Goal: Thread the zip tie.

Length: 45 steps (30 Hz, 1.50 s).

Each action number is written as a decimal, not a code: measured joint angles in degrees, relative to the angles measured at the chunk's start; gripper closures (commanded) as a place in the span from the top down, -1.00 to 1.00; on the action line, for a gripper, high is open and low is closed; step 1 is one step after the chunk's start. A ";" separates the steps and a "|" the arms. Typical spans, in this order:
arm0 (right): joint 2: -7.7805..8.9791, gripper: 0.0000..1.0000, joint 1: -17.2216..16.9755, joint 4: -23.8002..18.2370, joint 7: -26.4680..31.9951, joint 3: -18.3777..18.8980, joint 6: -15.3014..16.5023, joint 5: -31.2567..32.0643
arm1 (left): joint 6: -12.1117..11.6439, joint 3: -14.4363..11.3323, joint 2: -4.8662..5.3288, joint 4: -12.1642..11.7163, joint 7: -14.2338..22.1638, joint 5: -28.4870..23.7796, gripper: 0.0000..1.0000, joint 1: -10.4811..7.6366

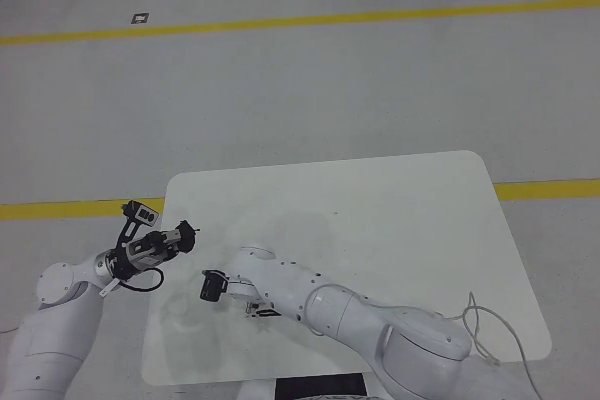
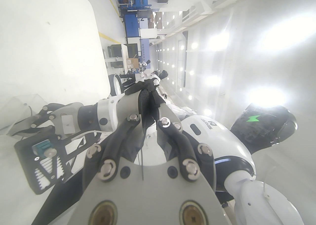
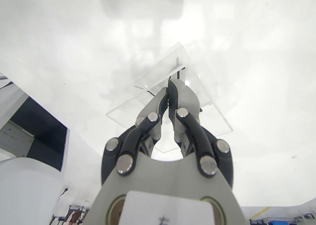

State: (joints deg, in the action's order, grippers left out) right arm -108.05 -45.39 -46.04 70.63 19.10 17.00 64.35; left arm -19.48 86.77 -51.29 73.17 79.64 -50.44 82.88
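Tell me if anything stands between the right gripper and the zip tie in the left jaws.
Nothing visible does. The left gripper holds the zip tie, and the gap to the right gripper is open.

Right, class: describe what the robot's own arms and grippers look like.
The left arm and right arm are rounded glossy white shells. The left gripper and right gripper match: pale grey base plate, black link bars with silver rivets, grey fingers with ribbed black pads. A black cable loops at the left wrist.
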 measured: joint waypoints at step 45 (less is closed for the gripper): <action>20.28 -1.00 -16.48 -34.11 -16.00 18.77 2.48 -7.27 | 0.00 0.00 0.00 0.00 0.00 0.00 -1.00 0.00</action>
State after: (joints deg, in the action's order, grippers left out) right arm -87.78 -61.87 -80.15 54.64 37.86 19.48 57.09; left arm -19.48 86.77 -51.29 73.17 79.64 -50.44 82.88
